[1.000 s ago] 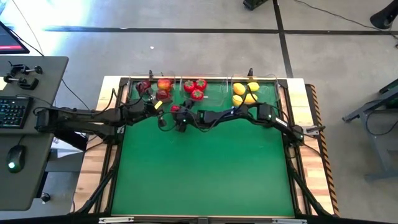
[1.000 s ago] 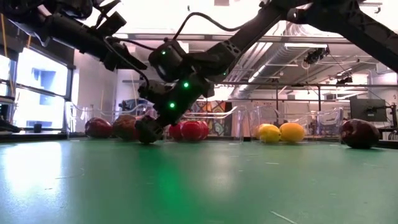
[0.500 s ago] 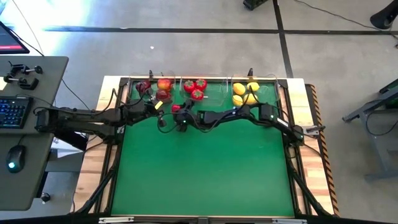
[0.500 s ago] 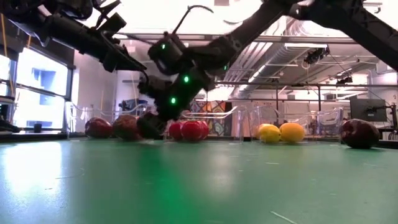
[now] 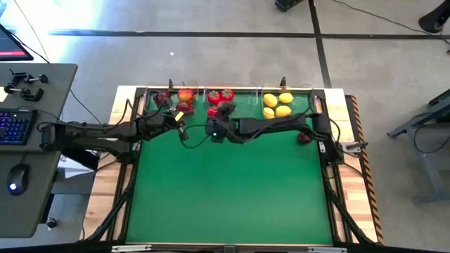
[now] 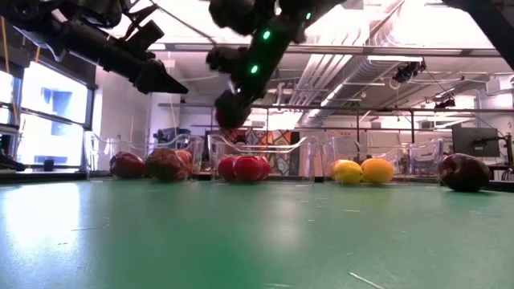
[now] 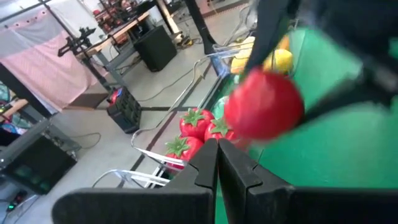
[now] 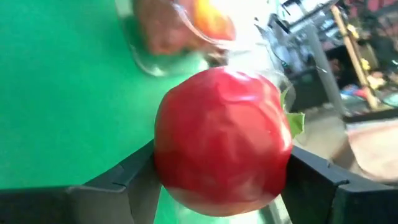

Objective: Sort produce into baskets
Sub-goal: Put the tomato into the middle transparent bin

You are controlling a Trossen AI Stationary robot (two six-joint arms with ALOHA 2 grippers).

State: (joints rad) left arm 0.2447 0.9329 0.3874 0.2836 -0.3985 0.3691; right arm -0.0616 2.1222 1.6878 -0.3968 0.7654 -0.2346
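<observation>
Right gripper [image 5: 226,110] clamped on a bright red, green-topped toy fruit [image 8: 222,140], lifted clear of the green mat [image 5: 232,183] and hanging at the front wall of the middle clear bin [image 6: 261,158] along the far edge of the worktop. Left gripper [image 7: 217,163] closed on nothing, parked just beside the left bin [image 5: 172,102] of dark apples [image 6: 165,164], close to the right arm's path.

Risks from here:
- Released too early, over the bin wall rather than inside: likely to bounce off the rim and roll back onto the mat.
- Dropped from this height onto the three matching red fruits [image 7: 202,127] already inside: may knock one out or hop into a neighbouring bin.
- Grip across a smooth round surface: could slip if swung fast.
- Arms close together near the left bin: possible contact.

Lemons [image 5: 276,105] sorted in the right bin; one dark apple [image 5: 304,138] loose near the right edge.
</observation>
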